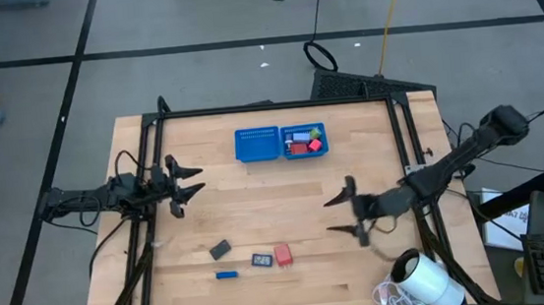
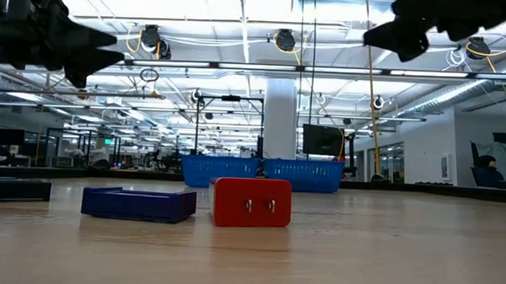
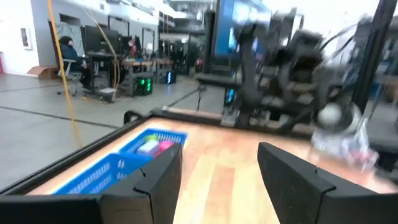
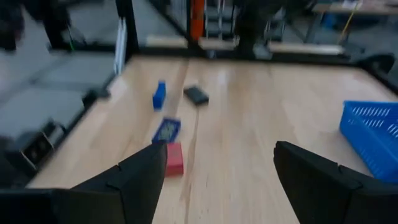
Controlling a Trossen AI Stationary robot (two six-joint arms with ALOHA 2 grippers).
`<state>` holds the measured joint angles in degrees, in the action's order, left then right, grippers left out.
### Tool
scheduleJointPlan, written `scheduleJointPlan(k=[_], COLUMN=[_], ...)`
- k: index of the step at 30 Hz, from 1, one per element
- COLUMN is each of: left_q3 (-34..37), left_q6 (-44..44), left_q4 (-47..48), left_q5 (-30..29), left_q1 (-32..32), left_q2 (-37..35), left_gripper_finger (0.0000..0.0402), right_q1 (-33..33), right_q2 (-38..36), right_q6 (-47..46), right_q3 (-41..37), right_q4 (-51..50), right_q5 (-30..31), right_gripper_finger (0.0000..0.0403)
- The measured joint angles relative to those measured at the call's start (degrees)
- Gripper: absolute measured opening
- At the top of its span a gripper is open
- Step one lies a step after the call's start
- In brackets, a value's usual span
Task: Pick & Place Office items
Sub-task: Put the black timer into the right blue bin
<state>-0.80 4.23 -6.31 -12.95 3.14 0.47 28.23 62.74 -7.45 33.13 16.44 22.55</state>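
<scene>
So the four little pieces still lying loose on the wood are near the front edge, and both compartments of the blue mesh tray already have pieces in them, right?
Not quite. Only one compartment of the blue mesh tray holds pieces, the one on the right arm's side; the other is empty, as the high view shows. The rest stands: four loose pieces lie near the front edge, a dark grey piece, a blue piece, a dark blue piece and a red block.

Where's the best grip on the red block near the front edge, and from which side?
Probably from straight above, fingers across its front and back ends. The red block lies flat and alone on the table, but the dark blue item sits close on one side, so close along the other axis. The right gripper, open, is nearest.
</scene>
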Motion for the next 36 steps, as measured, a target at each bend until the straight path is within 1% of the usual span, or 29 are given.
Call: scheduleJointPlan(k=[3,6,9,12,14,15,18,19,21,25,27,29,31,32,34,36], left_q3=[0.0,0.0,0.0,0.0,0.0,0.0,0.0,0.0,0.0,-1.3,-4.5,-9.0,-15.3,-18.9,-26.6,-34.1], left_q6=[8.3,14.7,15.9,15.2,16.6,18.7,23.7,25.5,28.7,29.3,28.4,27.4,27.4,27.8,30.2,35.0], left_q4=[-3.0,-6.5,-8.2,-9.0,-8.4,-8.3,-8.2,-8.8,-10.7,-15.0,-15.7,-14.3,-9.3,-4.8,7.3,19.1], left_q5=[2.1,2.4,2.4,0.9,1.1,2.6,10.7,12.0,11.7,6.9,4.0,1.8,0.6,0.3,-0.4,-2.1], left_q1=[0.0,0.0,0.0,0.0,0.0,0.1,0.8,1.5,3.9,11.4,15.8,20.0,23.6,25.3,27.9,30.0], left_q2=[0.0,0.0,0.0,0.0,0.0,0.3,3.6,5.3,9.6,21.6,28.4,35.1,42.0,45.1,51.0,56.9], left_gripper_finger=[0.0214,0.0214,0.0214,0.0214,0.0214,0.0214,0.0214,0.0214,0.0214,0.0214,0.0214,0.0214,0.0214,0.0214,0.0214,0.0214], right_q1=[0.0,0.0,0.0,0.0,0.0,0.0,-0.1,-0.2,-0.2,-0.2,-0.2,-0.2,-0.2,-0.2,-0.2,-0.2], right_q2=[-6.1,-11.0,-15.2,-18.4,-20.2,-20.8,-22.0,-22.1,-22.2,-22.2,-22.2,-22.2,-22.2,-22.2,-22.2,-22.2], right_q6=[0.3,1.7,2.6,2.6,2.6,2.6,3.4,4.0,4.9,6.3,6.8,6.8,6.7,6.7,6.7,6.7], right_q3=[-7.1,-13.4,-18.2,-21.3,-22.2,-22.5,-23.0,-23.0,-23.0,-23.0,-23.0,-23.0,-23.0,-23.0,-23.0,-23.0], right_q4=[8.7,16.2,21.0,22.3,22.4,22.4,22.3,22.4,22.3,22.0,21.9,21.9,21.9,21.9,21.9,21.9], right_q5=[0.3,0.2,0.2,0.2,0.3,0.6,1.8,1.9,1.8,1.7,1.7,1.7,1.7,1.7,1.7,1.7], right_gripper_finger=[0.0281,0.0281,0.0281,0.0281,0.0281,0.0281,0.0281,0.0281,0.0281,0.0281,0.0281,0.0281,0.0281,0.0281,0.0281,0.0281])
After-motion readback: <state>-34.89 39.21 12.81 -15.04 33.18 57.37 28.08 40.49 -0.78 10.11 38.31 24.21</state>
